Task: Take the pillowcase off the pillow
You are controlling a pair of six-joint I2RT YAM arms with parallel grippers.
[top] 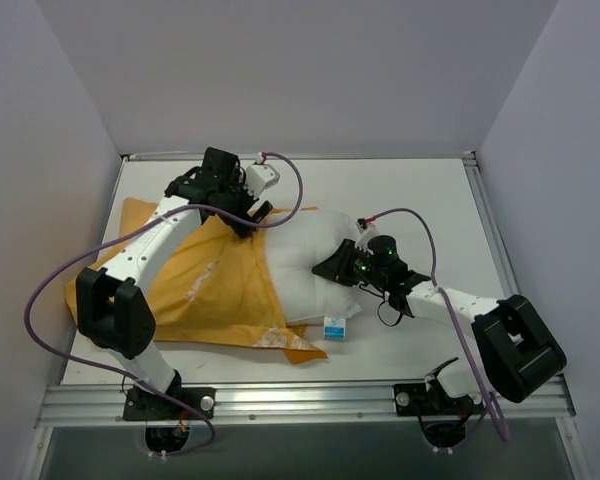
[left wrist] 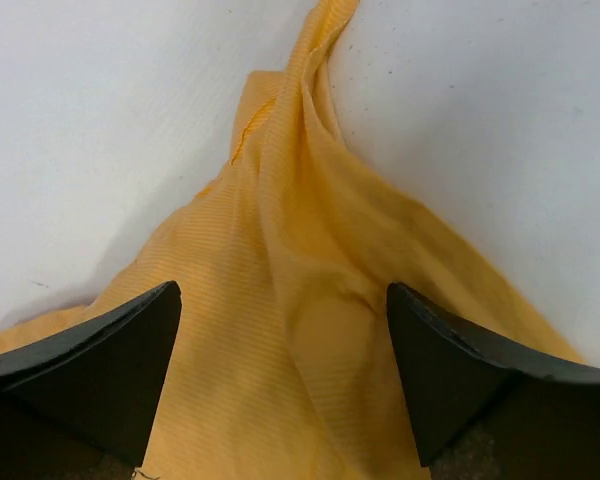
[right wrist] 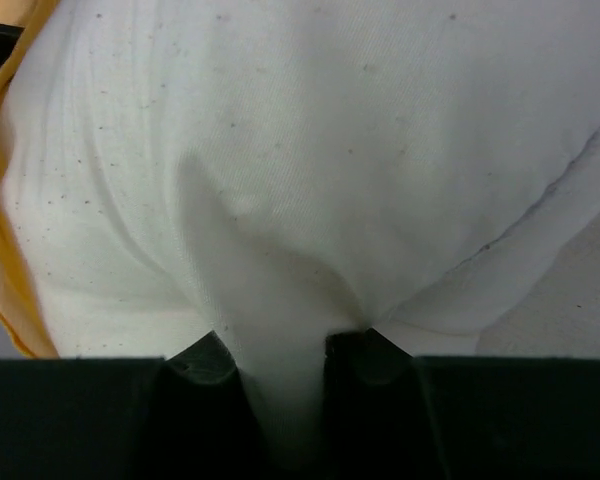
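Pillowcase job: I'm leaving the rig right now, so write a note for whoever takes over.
Left hand: open above the pillowcase, holding nothing.
Right hand: shut on a fold of the pillow.
Done: the pillow's right part is out and bare.
Left: its left end seems to be inside the pillowcase. Grip the pillowcase with the left hand, then pull the two apart.

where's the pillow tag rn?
Top view: the blue-and-white tag sits at the pillow's near edge, right of centre on the table, just right of the pillowcase's near corner.
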